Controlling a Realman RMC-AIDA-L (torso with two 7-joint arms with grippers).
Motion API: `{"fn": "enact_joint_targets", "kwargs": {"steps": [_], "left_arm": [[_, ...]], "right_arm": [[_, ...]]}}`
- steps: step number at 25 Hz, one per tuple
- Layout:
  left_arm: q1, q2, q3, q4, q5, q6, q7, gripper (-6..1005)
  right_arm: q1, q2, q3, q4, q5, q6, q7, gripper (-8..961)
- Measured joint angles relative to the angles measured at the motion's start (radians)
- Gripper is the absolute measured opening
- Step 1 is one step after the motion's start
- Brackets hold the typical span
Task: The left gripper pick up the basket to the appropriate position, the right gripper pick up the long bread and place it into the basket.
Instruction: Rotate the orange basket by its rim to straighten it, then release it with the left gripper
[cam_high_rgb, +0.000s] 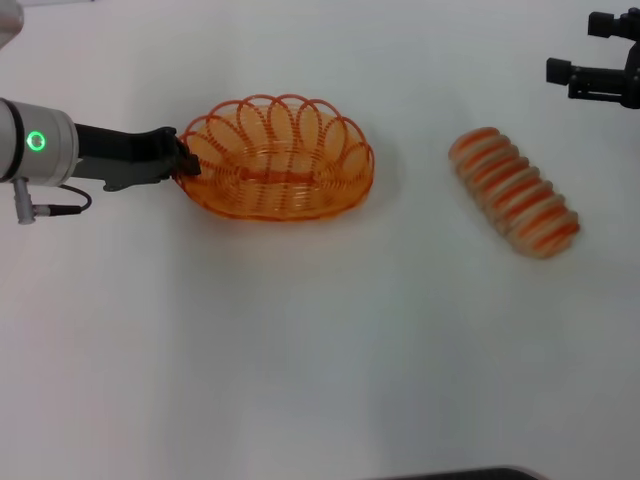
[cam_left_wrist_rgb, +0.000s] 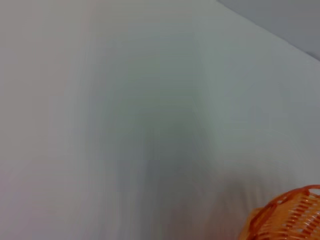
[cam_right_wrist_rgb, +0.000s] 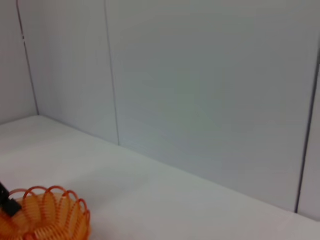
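Left gripper is at the basket's left end, fingers clamped on the looped rim there. The arm runs in from the left edge of the head view, green light on its cuff. Basket sits upright on the white table, extending away from the left gripper toward the centre; nothing inside it.

Long bread lies on the table on the far side of the basket from the left gripper, well apart from the basket, angled diagonally. It's nearer the right gripper, which sits at the top right corner of the head view, apart from the loaf and touching nothing. Its fingers are only partly in frame but stand wide apart.

Left wrist view: mostly bare table, with a piece of the basket rim in one corner. Right wrist view: basket seen from across the table, with a dark bit of the left gripper at its rim, and a panelled wall behind.
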Motion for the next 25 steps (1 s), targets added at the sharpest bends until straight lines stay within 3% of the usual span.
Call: {"fn": "enact_joint_targets", "kwargs": {"steps": [12, 25], "left_arm": [[0.030, -0.003, 0.015, -0.045, -0.055, -0.060, -0.013, 91], [0.056, -0.003, 0.041, -0.045, -0.104, -0.072, -0.008, 92]], "right_arm": [[-0.013, 0.019, 0.003, 0.001, 0.014, 0.043, -0.005, 931], [-0.015, 0.019, -0.002, 0.004, 0.011, 0.045, -0.005, 930]]}}
